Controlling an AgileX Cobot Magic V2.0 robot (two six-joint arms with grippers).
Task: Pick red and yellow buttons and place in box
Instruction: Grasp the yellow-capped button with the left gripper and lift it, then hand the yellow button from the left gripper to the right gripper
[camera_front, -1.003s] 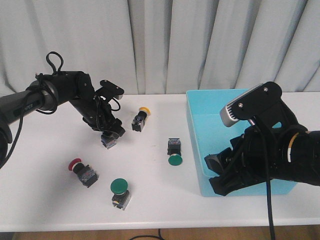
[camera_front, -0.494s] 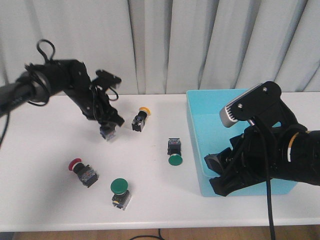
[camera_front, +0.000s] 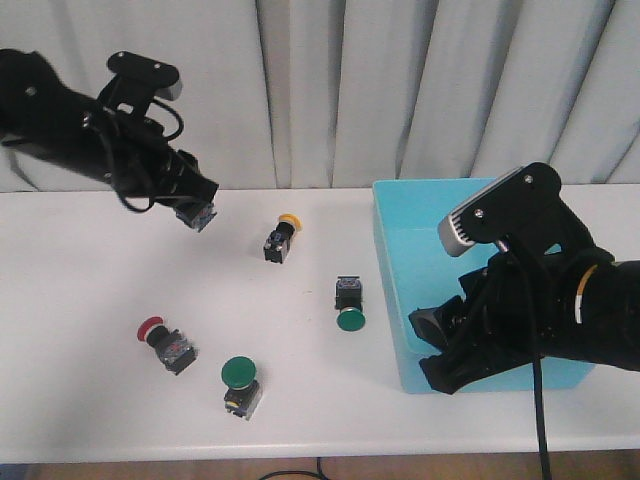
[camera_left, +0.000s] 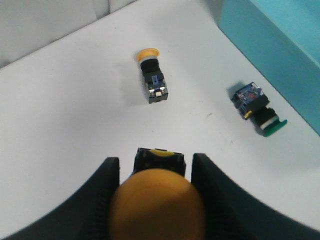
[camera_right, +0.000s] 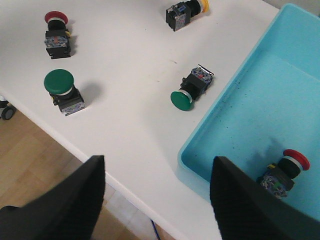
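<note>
- No brand, label or readable writing on anything I can see; the switch bodies show only small terminal details, too small to read.
- Left gripper (camera_front: 198, 212) is raised over the back left of the table (camera_front: 80, 330), pinching a yellow button (camera_left: 156, 202). In the left wrist view the yellow cap fills the gap between the two black fingers (camera_left: 102, 192).
- In the front view I only see that button's grey body at the fingertips; the cap colour shows in the left wrist view alone.
- Second yellow button (camera_front: 279, 238) lies on its side on the table, mid-back, between the left gripper and the box (camera_front: 392, 290).
- Red button (camera_front: 162, 341) lies on the table front left, near a green button (camera_front: 240, 382). Another green button (camera_front: 348, 304) lies just beside the box's left wall.
- Right gripper (camera_right: 157, 200) sits at the box's front left corner, fingers spread wide, gripping nothing.
- The right wrist view shows a red button inside the box (camera_right: 281, 171), resting on the floor of the bin. The front view hides it behind the right arm.
- The right wrist view also shows wooden floor past the table edge.
</note>
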